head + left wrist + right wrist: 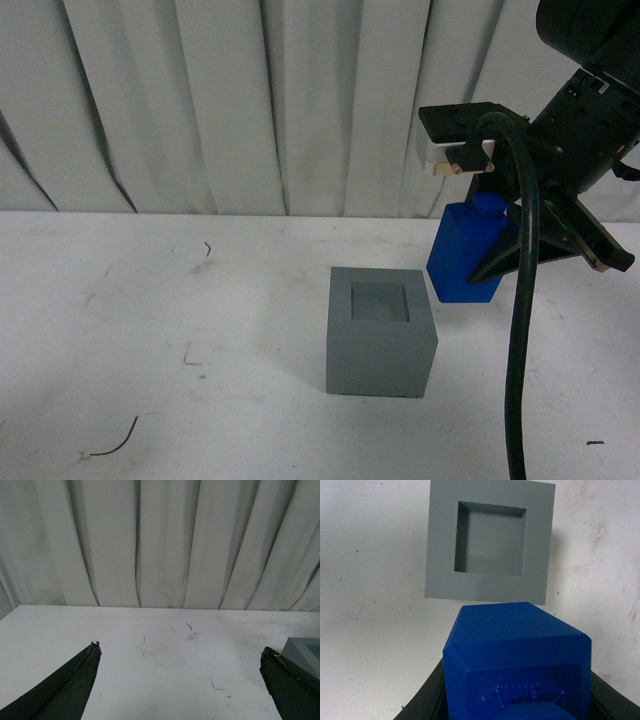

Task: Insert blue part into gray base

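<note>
The blue part (465,255) hangs tilted above the table, just right of and slightly behind the gray base (380,345), and does not touch it. My right gripper (500,245) is shut on the part's middle. In the right wrist view the blue part (517,650) fills the space between the dark fingers of the right gripper (517,692), and the gray base (440,555) lies beyond it with its square recess empty. My left gripper (180,652) is open over bare table, with a corner of the gray base (306,652) beside one finger.
The white table (150,330) carries scuff marks and a thin wire scrap (112,443) at the front left. A thick black cable (520,350) hangs from the right arm down to the front edge. A pleated white curtain (250,100) closes the back.
</note>
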You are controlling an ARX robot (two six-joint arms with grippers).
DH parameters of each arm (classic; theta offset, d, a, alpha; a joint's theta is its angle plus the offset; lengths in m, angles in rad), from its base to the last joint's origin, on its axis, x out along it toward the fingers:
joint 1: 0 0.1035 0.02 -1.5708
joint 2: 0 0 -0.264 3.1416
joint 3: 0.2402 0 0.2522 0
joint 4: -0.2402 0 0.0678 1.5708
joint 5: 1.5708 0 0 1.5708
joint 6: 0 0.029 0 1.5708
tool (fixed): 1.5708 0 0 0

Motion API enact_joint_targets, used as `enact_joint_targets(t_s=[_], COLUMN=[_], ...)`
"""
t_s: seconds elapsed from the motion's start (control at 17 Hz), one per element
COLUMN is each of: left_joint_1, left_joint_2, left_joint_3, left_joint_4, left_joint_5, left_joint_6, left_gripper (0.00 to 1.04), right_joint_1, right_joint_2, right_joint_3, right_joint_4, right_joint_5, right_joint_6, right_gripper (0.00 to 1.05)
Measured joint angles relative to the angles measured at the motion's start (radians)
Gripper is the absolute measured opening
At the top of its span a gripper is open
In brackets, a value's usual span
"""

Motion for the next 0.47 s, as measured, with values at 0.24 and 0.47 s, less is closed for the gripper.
enact_joint_targets(t_s=[0.24, 0.47], left_joint_1=[0.000, 0.000], left_joint_2=[0.000, 0.000], left_joint_3=[0.000, 0.000], left_joint_4=[0.000, 0.000], left_joint_5=[0.000, 0.000], left_joint_6=[0.000, 0.000], left_gripper=[0.98, 0.98], right_joint_1=[0.084, 0.109], right_joint_2=[0.027, 0.027], right_joint_3=[0.050, 0.023], right_joint_4=[-0.019, 0.020], right_joint_5=[-0.002, 0.005], right_joint_6=[0.051, 0.111], right_gripper=[0.47, 0.47])
